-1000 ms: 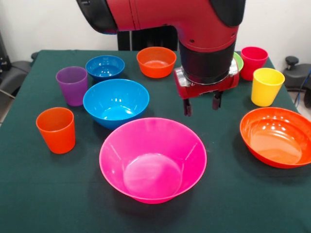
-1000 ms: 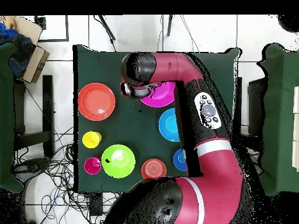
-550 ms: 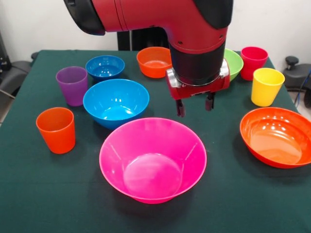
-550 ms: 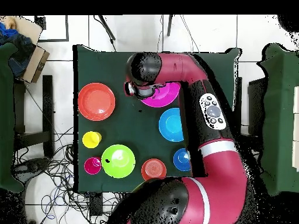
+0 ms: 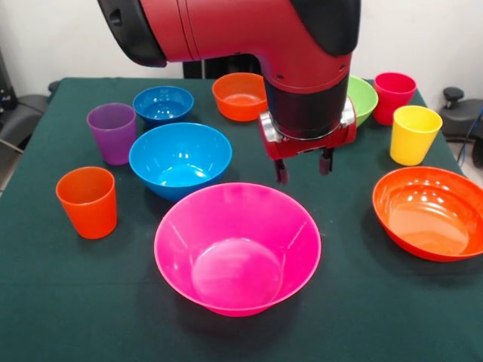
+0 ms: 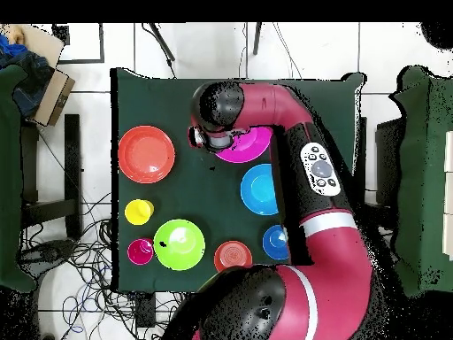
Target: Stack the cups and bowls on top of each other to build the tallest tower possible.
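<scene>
My gripper (image 5: 303, 167) hangs open and empty just behind the far rim of the large pink bowl (image 5: 238, 249). Left of it sits a large blue bowl (image 5: 179, 157), with a small blue bowl (image 5: 163, 103) and a small orange bowl (image 5: 240, 96) further back. A purple cup (image 5: 112, 133) and an orange cup (image 5: 87, 201) stand at the left. To the right are a green bowl (image 5: 364, 96), partly hidden by the arm, a red cup (image 5: 394, 94), a yellow cup (image 5: 413, 134) and a wide orange bowl (image 5: 429, 213). All stand separately, none stacked. In the overhead view the arm covers part of the pink bowl (image 6: 252, 146).
Everything sits on a dark green tablecloth (image 5: 377, 302) whose edges drop off at both sides. The overhead view shows cables (image 6: 84, 257) on the floor beside the table and a cardboard box (image 6: 49, 88) at the upper left.
The gripper has drifted slightly left in the front view, staying open above the pink bowl's far rim. More of the green bowl now shows. No cup or bowl has moved.
</scene>
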